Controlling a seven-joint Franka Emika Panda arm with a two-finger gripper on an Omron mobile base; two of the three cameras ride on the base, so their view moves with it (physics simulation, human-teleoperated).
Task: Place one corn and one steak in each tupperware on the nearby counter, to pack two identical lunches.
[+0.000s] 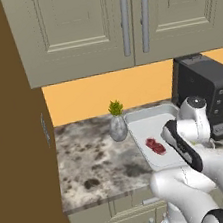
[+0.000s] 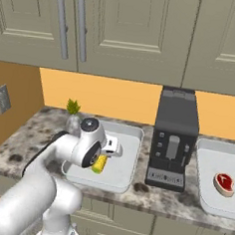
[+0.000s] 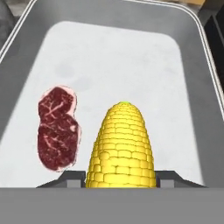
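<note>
The pincer [image 3: 120,175] is clenched on a yellow corn cob [image 3: 121,148], the cob running straight out between the two fingers with its greenish tip pointing away from the hand. Seen from the right base camera, the pincer [image 2: 102,161] hangs over the left tupperware [image 2: 130,135], with the corn cob [image 2: 99,164] tilted below it, above the tray floor; whether the cob touches the floor cannot be told. In the hand view a raw steak [image 3: 57,129] lies flat on the tray floor just to the left of the gripped cob, apart from it. The steak [image 1: 155,146] shows in the left base view too, inside the left tupperware [image 1: 137,117], with the arm across the tray's right part. Beyond the pincer, off to its right, stands a black coffee machine [image 2: 173,139] on the counter [image 2: 22,144]. Further right of it lies the second tupperware [image 2: 206,161], holding another steak [image 2: 223,183] and a sliver of something yellow at the picture's edge. A small grey vase with a green plant [image 1: 117,121] stands just left of the left tray.
</note>
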